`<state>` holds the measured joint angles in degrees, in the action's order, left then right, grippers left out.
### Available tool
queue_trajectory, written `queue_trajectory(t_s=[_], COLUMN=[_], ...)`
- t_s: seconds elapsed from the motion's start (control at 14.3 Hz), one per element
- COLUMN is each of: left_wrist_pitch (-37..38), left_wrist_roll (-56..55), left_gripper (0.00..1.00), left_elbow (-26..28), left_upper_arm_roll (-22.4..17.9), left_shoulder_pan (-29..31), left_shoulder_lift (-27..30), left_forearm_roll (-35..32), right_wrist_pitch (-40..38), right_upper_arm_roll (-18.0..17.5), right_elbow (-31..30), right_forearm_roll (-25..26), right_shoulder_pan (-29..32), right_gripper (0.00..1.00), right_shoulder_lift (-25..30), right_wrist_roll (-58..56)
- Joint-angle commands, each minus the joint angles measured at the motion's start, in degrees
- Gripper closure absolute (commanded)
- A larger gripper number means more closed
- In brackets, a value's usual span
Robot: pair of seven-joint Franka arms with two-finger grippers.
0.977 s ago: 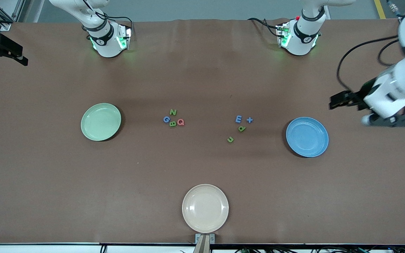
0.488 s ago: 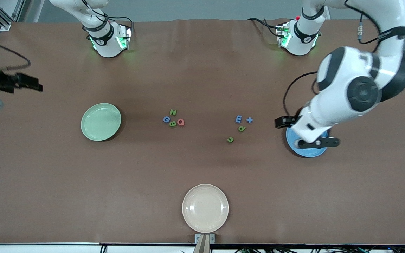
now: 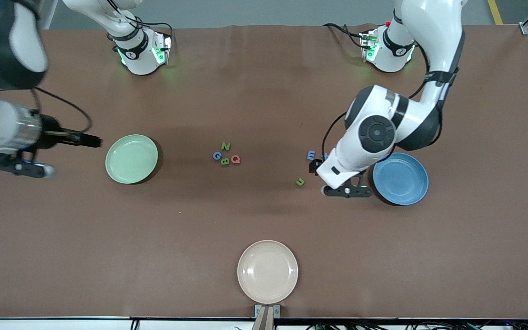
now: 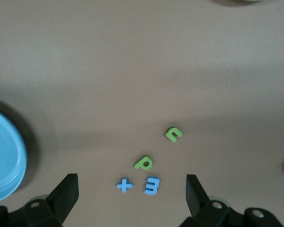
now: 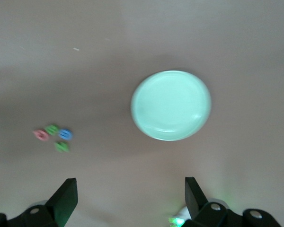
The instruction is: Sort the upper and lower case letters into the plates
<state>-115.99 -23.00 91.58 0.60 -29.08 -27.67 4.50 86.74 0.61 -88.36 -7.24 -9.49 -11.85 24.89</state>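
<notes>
Sorting not begun: green plate and blue plate lie bare on the bench. Left tool, fingers apart, hangs over E; right tool, also apart, hangs near the green plate. Next: descend on one letter.

A high front camera faces both robots across the brown tabletop, while each wrist camera looks straight down from close above, sharing the small chunky letters, the right one also showing the pale green round plate.

Bare table rings both letter clusters; plates seemingly well apart
</notes>
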Motion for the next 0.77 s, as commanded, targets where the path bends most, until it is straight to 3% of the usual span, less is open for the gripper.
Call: queue_trajectory(t_s=[0.0, 0.35, 0.7], left_wrist_pitch=[-3.9, -14.8, -22.6], left_wrist_roll=[2.4, 12.6, 23.5], left_gripper=[0.01, 0.02, 0.04], left_elbow=[2.2, 6.6, 11.2], left_upper_arm_roll=[-0.3, -0.3, 0.2], left_shoulder_pan=[-1.3, -4.2, -4.8], left_shoulder_lift=[-1.5, -4.8, -6.6], left_forearm_roll=[-3.1, -4.9, -4.9], right_wrist_pitch=[9.4, 29.7, 48.4], right_upper_arm_roll=[0.4, 0.4, 0.4], right_elbow=[-8.0, -27.3, -39.1], right_forearm_roll=[-0.8, -0.8, -0.8], right_shoulder_pan=[-7.4, -17.5, -26.3], right_gripper=[0.00, 0.00, 0.00], right_shoulder_lift=[1.7, 4.6, 3.2], right_wrist_roll=[10.9, 18.8, 26.7])
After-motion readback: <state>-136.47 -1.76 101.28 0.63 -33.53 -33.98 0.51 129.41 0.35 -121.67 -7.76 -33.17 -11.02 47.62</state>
